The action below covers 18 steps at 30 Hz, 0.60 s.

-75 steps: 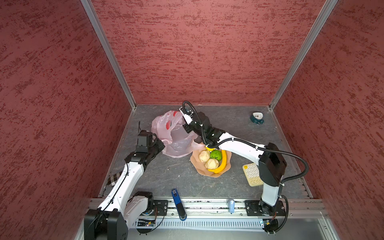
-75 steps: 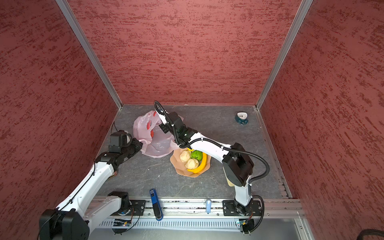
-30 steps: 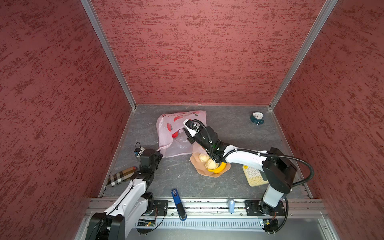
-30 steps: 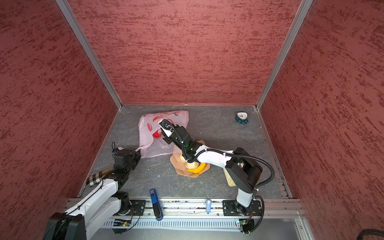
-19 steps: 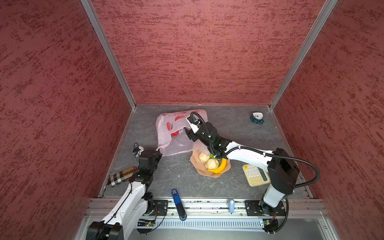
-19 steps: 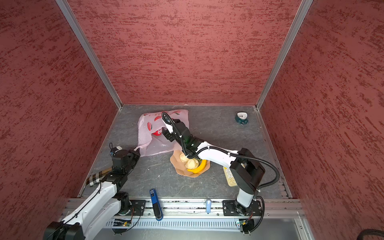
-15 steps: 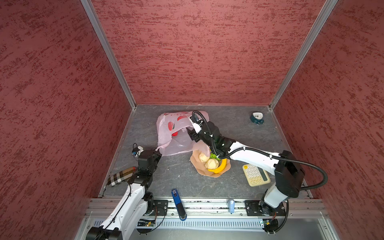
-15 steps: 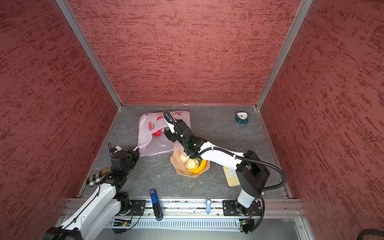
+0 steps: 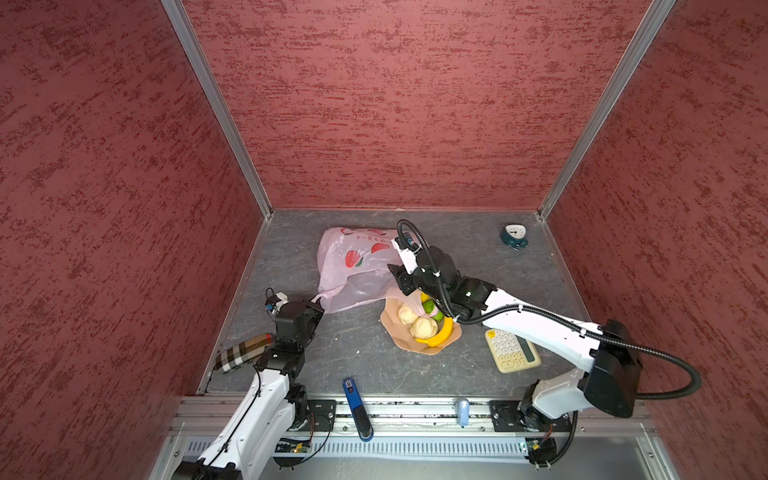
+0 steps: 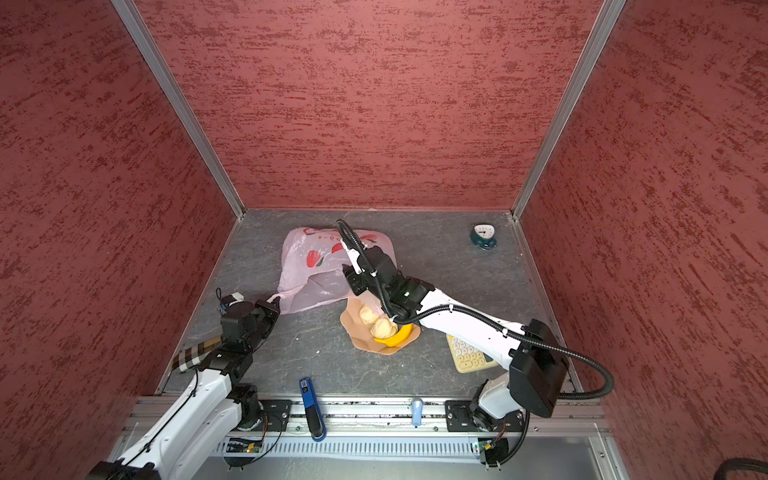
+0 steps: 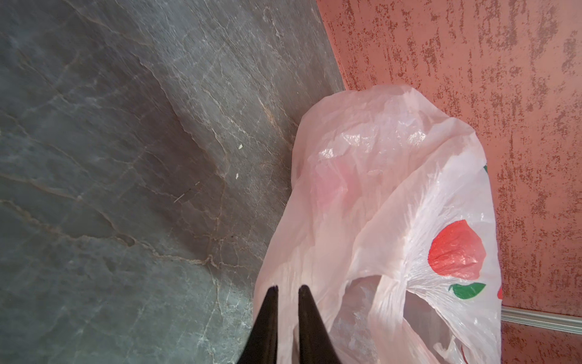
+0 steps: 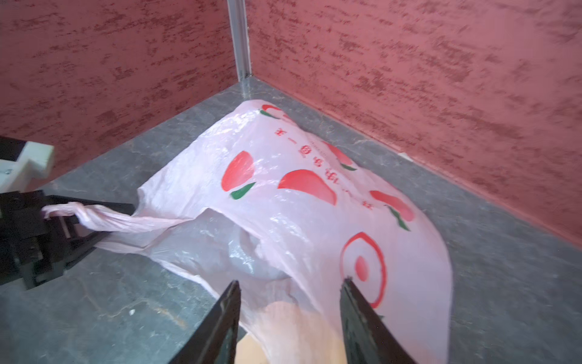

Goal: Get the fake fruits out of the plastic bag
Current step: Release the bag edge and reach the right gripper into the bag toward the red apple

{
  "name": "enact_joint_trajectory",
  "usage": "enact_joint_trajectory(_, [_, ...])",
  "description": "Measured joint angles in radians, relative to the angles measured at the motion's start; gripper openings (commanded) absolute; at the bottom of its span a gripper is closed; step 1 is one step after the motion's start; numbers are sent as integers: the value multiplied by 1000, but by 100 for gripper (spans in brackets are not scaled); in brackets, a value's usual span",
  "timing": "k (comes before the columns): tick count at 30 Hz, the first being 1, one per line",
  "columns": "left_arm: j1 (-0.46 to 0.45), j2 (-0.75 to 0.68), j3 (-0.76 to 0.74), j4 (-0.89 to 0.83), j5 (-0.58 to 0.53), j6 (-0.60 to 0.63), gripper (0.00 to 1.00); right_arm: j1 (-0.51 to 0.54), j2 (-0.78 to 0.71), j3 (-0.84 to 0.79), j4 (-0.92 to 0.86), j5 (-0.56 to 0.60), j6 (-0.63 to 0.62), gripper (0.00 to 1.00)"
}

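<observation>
pinching the twisted handle at the 8 o'clock corner of the plastic bag [image 9: 353, 266], the left gripper [image 11: 287, 287] has its fingers nearly together, with the thin pink film caught between them. the bag lies slumped on the grey table [image 9: 353, 357], at 11 o'clock from the peach bowl [image 9: 397, 343], its loose mouth draped over the bowl's 12 o'clock rim. the right gripper [image 12: 289, 282] hovers over that rim with jaws apart, clamping nothing. in the bowl sit the banana [image 9: 441, 334], two beige balls [image 9: 407, 312], a green fruit [image 9: 430, 308] and a small yellow one [image 9: 424, 296].
</observation>
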Motion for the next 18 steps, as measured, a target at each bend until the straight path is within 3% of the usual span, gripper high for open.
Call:
enact_joint_trajectory(8, [-6, -32, 44, -5, 30, -12, 15, 23, 228, 34, 31, -101, 161, 42])
enact_joint_trajectory(18, [-19, -56, 73, -7, 66, -23, 15, 24, 462, 201, 121, -92, 256, 40])
